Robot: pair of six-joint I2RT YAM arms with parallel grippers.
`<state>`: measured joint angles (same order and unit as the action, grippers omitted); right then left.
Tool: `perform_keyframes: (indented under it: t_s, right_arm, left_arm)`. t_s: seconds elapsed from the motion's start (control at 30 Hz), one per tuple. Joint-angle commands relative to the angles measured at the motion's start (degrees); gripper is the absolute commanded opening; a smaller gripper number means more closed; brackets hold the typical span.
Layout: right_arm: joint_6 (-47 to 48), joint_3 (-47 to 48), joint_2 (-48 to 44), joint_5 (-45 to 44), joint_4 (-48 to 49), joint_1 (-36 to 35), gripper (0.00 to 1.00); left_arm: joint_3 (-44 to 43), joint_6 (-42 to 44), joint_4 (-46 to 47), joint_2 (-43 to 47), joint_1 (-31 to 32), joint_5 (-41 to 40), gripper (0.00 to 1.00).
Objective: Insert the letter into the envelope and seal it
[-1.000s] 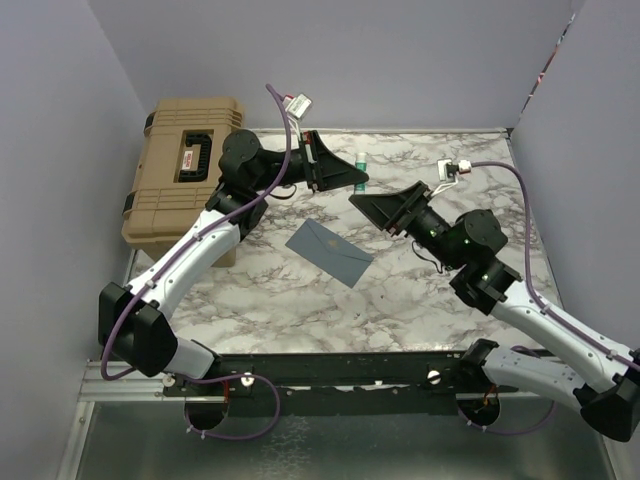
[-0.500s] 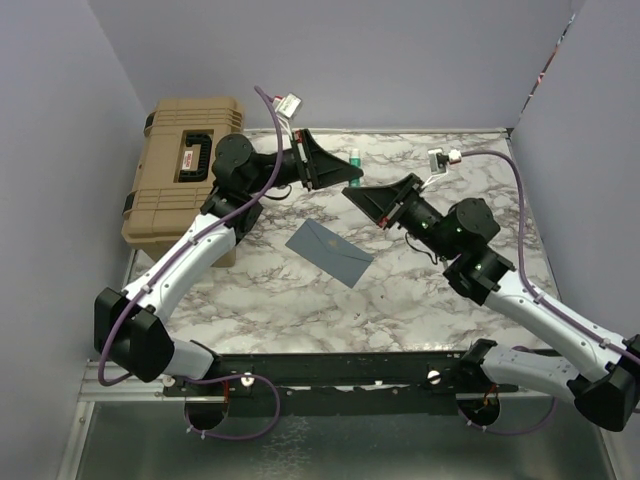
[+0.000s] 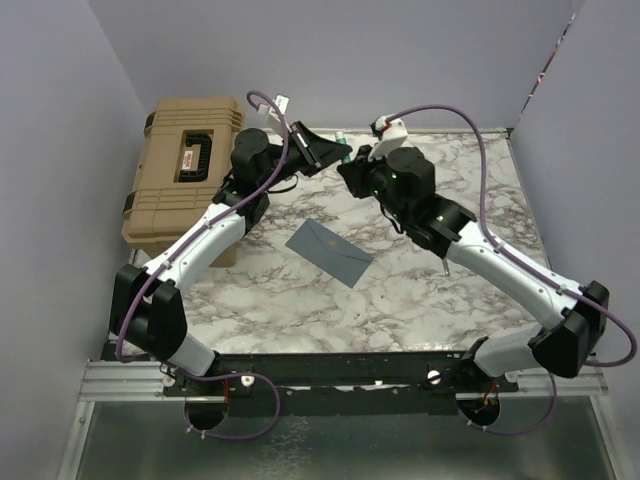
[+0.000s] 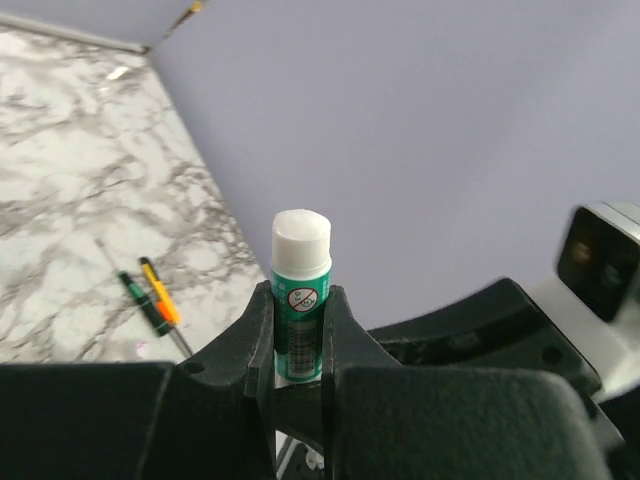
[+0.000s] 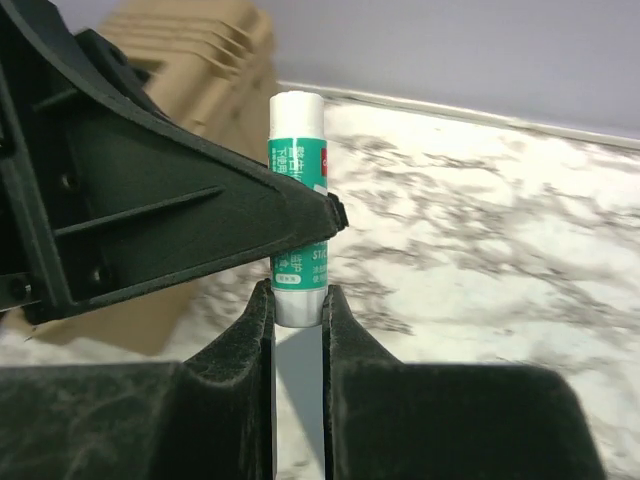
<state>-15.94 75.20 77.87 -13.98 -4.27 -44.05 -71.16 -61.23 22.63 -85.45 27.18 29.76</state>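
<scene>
The glue stick (image 4: 300, 262) in the middle of the left wrist view has a green label with a small round crossed-out sign. In the right wrist view its white print is too blurry to read. The tan case (image 3: 185, 190), upper left of the top view, has a red label too small to read.

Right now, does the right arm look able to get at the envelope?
Probably not at once. The envelope lies bare on the table with nothing over it, but the right tool is shut on the glue stick, which the left tool also grips.
</scene>
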Motion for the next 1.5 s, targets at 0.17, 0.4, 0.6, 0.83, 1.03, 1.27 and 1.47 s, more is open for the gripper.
perform_keyframes:
  t_s: [0.17,0.4,0.6,0.83,1.03,1.27,1.47]
  right_arm:
    - [6.17,2.87,4.21,-7.54,-0.91,-0.45,0.00]
    - [-3.37,-3.74,-2.66,2.32,5.86,-0.49,0.00]
    - [-10.06,-8.62,-5.57,7.26,12.61,-0.50,0.00]
    - [-12.33,-10.28,-6.06,8.80,13.63,-0.51,0.00]
    - [-11.83,-12.44,-8.47,8.56,5.11,-0.51,0.30]
    - [-15.40,-19.99,-15.04,9.51,-9.96,-0.46,0.52]
    - [-21.06,-19.69,-19.31,2.32,-21.96,-0.50,0.53]
  left_arm:
    - [-3.77,4.08,-10.27,-0.51,3.08,1.52,0.01]
    - [2.04,11.53,-7.96,2.49,3.01,4.56,0.29]
    - [7.67,12.03,-2.89,3.68,3.06,7.86,0.38]
    - [12.51,12.75,0.78,5.79,3.11,7.86,0.00]
    - [13.94,26.78,-2.65,7.87,2.73,5.34,0.00]
    - [14.10,51.84,-11.97,10.65,2.44,2.59,0.00]
    - [17.08,58.39,-11.67,12.86,2.44,6.49,0.00]
